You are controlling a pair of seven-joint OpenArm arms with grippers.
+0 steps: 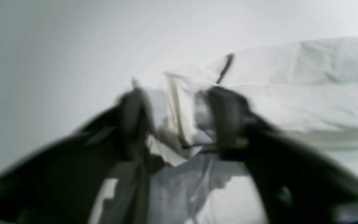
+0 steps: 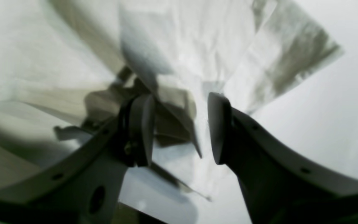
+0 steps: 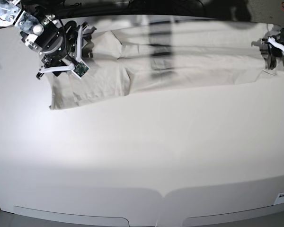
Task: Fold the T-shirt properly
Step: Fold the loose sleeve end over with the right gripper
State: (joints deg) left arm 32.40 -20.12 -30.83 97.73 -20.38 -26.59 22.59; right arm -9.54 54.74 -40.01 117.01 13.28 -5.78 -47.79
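The T-shirt (image 3: 170, 59) lies in a long band along the far edge of the white table (image 3: 142, 156), its long axis running side to side, one sleeve flaring at the right gripper's end. Right gripper (image 2: 179, 127) and left gripper (image 1: 179, 118), one at each end, show spread jaws with loose cloth between them, nothing clamped.

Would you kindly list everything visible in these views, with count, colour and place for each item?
T-shirt: one, pale grey-beige, stretched in a long band along the far edge of the table, a sleeve spreading at the base view's left.
Table: one, white, fills the base view.
Right gripper: one, grey and black, jaws apart over the cloth, at the base view's far left.
Left gripper: one, dark, blurred, jaws apart at the cloth's edge, at the base view's far right.
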